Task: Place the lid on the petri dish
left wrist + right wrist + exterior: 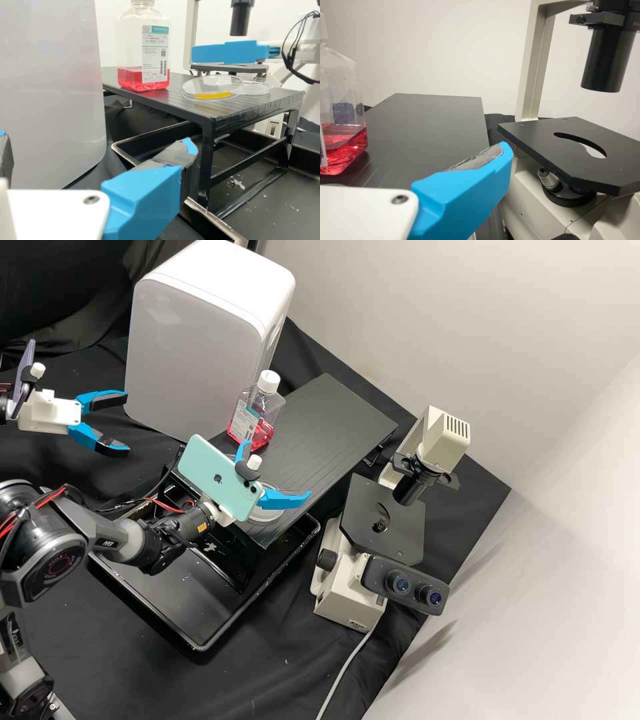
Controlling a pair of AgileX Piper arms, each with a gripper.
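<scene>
Resting below right fingers — petri dish

The petri dish and the lid beside it were clear, glossy plastic. The black shelf under them was ribbed, with a faint sheen. The tray below was smooth, glossy black. Matt black cloth covered the counter. The left pincer had matt blue plastic fingers.

black bench carries a white box at upper left, a black tray at lower left, a microscope at centre right.
</scene>
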